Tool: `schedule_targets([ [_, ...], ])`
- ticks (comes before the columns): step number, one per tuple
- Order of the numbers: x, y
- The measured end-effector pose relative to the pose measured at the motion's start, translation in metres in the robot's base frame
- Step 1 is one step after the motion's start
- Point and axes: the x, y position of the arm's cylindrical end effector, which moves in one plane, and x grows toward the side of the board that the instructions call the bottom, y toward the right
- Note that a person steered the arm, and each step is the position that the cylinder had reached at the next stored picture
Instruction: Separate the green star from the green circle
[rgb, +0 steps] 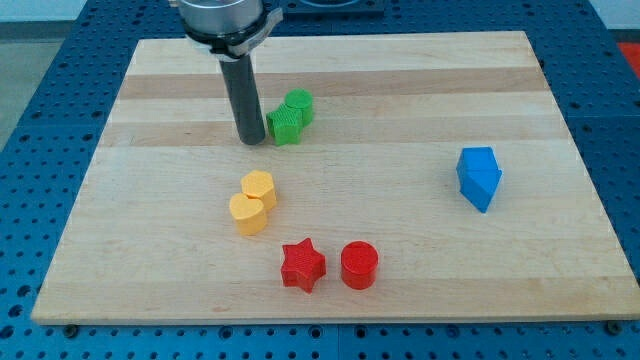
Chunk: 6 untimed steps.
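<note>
The green star (284, 125) and the green circle (299, 105) sit touching each other near the top middle of the wooden board (400, 90), the star at the lower left of the circle. My tip (251, 141) rests on the board just left of the green star, very close to it or touching it; I cannot tell which.
A yellow hexagon and a yellow heart, touching each other, lie below the tip at the board's middle left. A red star (302, 265) and a red circle (359, 265) sit near the bottom edge. A blue block (478, 177) lies at the right.
</note>
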Motion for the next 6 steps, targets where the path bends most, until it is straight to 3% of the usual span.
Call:
schedule_targets([
  [6, -0.025, 0.170],
])
